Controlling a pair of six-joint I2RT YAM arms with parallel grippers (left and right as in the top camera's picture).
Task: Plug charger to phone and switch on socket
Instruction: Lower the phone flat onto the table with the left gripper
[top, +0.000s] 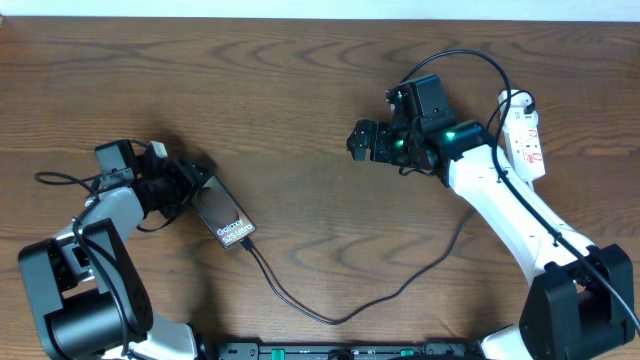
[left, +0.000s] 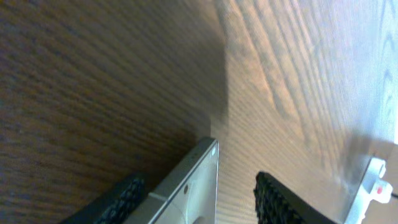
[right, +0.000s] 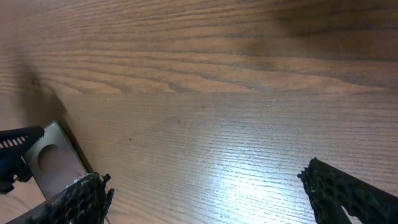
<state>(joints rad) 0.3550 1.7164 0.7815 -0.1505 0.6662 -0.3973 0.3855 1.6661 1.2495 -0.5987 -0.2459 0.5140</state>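
Observation:
The phone lies slanted on the table at the left, lettering up. My left gripper sits at its upper end. In the left wrist view the phone's pale corner lies between the open fingers, against the left finger and apart from the right one. The charger, a thin black cable, meets the phone's lower end and loops right towards the socket, a white power strip, at the far right. My right gripper is open and empty over bare table.
The power strip's white end with a red mark shows at the left wrist view's right edge. The phone's end shows at the lower left of the right wrist view. The right arm lies beside the strip.

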